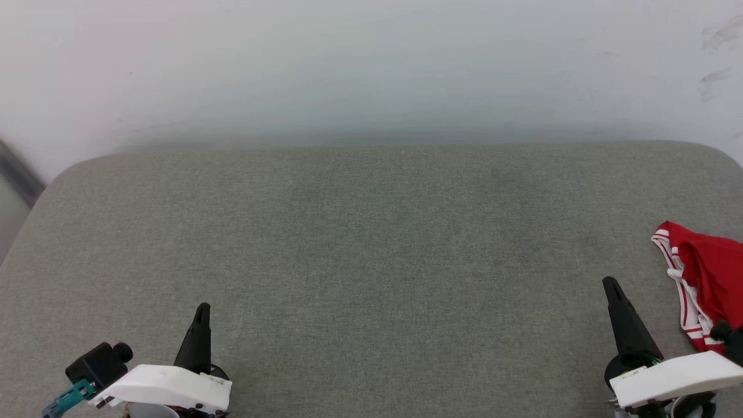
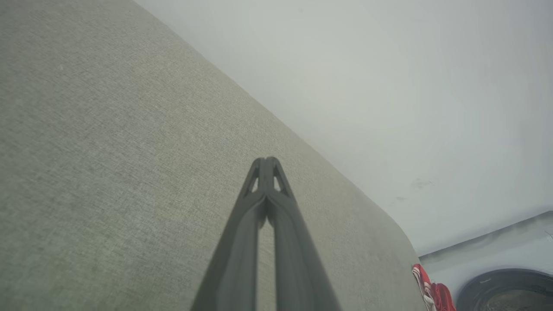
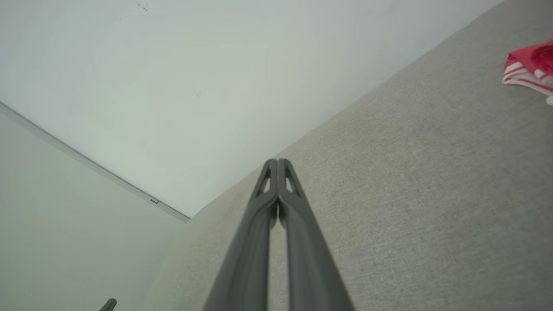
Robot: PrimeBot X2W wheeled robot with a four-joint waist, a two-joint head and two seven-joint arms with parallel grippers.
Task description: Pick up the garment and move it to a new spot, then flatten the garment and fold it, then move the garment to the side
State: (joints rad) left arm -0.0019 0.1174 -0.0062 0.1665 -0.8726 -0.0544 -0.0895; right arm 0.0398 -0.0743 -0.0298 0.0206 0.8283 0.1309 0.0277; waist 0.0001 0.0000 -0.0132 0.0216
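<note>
Well apart, left pincer [image 1: 202, 309], right pincer [image 1: 609, 284] near garment [image 1: 713, 264], closed, pointing forward

A table [image 1: 371, 232] with a grey-green fabric top and rounded corners stands before a pale wall [image 1: 371, 64], which has dark scuff marks [image 1: 717, 35] at its upper right

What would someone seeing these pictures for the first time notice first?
The red garment with striped trim stands out, crumpled at the right edge of the wide grey fabric surface. The left tool and right tool sit at the near corners, both shut and holding nothing, the right one just beside the garment. Behind them is a pale wall.
</note>
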